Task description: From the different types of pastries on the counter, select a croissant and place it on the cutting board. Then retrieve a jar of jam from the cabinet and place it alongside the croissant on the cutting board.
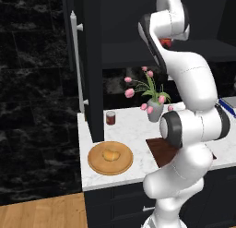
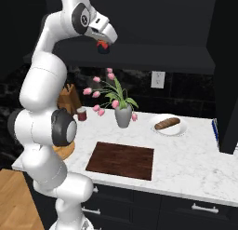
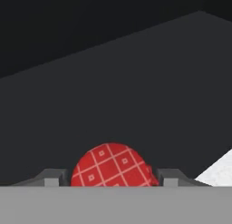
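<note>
Jaws: gripper [image 2: 102,46] was raised at the cabinet [image 1: 94,61] shelf, closed on the jar of jam [image 3: 113,166], red between both fingertips.
Croissant: lay on the round plate [image 1: 110,158] on the worktop [image 2: 186,154].
Cutting board [image 2: 122,160]: bare, beside the flower vase [image 2: 123,116].
Brown pastry [image 2: 167,123]: on a white dish.

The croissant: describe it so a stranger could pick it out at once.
Start at the white marble counter and go to its left end, beside the tall dark cabinet. A round light-wood plate lies there, and the croissant is the small golden-yellow lump on it, unlike the longer brown pastry on the white plate.
</note>
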